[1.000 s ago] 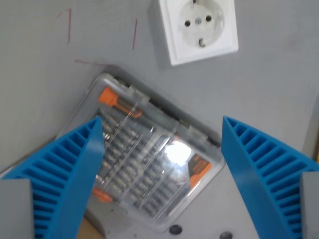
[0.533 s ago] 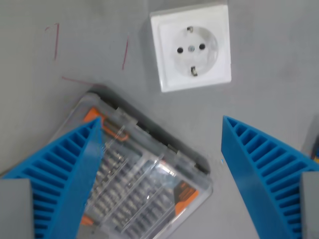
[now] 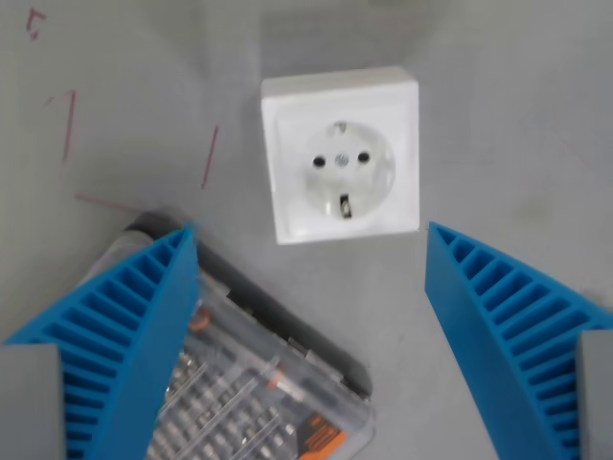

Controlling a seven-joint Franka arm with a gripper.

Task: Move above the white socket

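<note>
The socket (image 3: 341,154) sits in the upper middle of the frame, a white square plate lying flat on the grey worktop (image 3: 508,125), turned slightly off square with the frame edges. Its round recess holds two dark pin holes side by side, a small screw between them, and a metal earth clip at the lower edge of the recess.

The gripper (image 3: 311,244) is spread wide and holds nothing. Its two blue ribbed fingers rise from the lower corners of the frame: one (image 3: 120,335) at the lower left, the other (image 3: 512,331) at the lower right, with their tips level with the bottom edge of the socket. The socket lies just above the gap between them, nearer the right tip than the left, and touches neither.

A clear plastic bit case (image 3: 254,402) with orange parts and rows of metal bits lies at the lower left, set at an angle, partly hidden behind the left finger. Its upper corner is near the socket's lower left corner but apart from it.

Thin red pen marks (image 3: 69,126) are drawn on the worktop in the upper left of the frame, left of the socket.
</note>
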